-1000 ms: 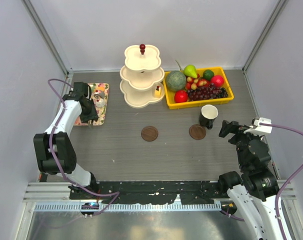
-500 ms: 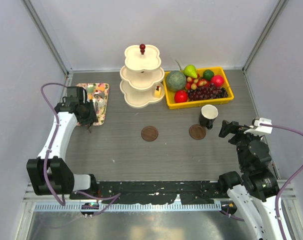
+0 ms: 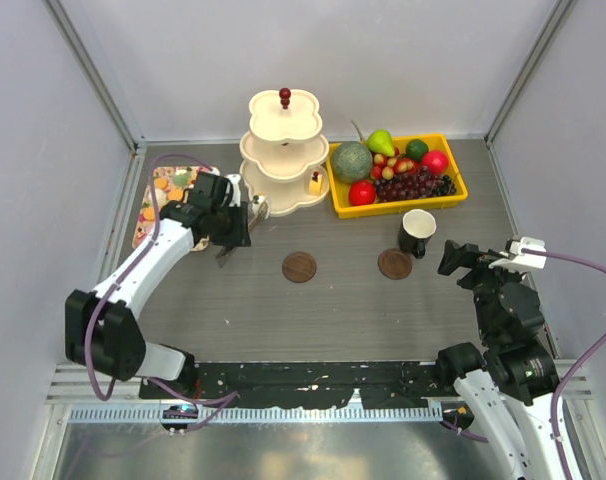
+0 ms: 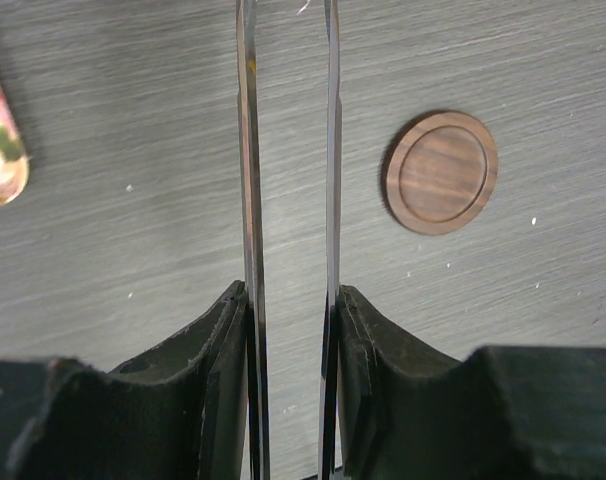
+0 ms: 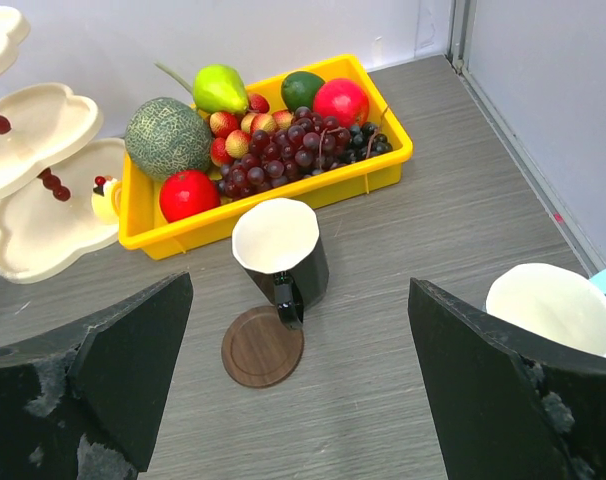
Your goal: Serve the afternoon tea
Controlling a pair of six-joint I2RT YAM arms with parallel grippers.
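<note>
My left gripper [image 3: 233, 225] hangs over the table between the flowered tray [image 3: 148, 210] and the cream tiered stand [image 3: 283, 150]. In the left wrist view the gripper [image 4: 288, 300] is shut on thin metal tongs [image 4: 245, 150], whose tips run out of frame. A yellow cake wedge [image 3: 315, 183] sits on the stand's bottom tier. The black mug [image 3: 417, 232] stands beside the right coaster [image 3: 394, 263]. It also shows in the right wrist view [image 5: 281, 250]. My right gripper [image 3: 461, 258] is open and empty, near the mug. A white-and-blue mug [image 5: 551, 305] stands at the right.
A yellow tray [image 3: 453, 195] of fruit stands behind the black mug. A second wooden coaster [image 3: 299, 266] lies at mid-table and also shows in the left wrist view [image 4: 443, 172]. Small sweets remain on the flowered tray, partly hidden by my left arm.
My left arm has swung right from over the flowered tray toward the tiered stand, carrying the tongs. The right arm has not moved.
</note>
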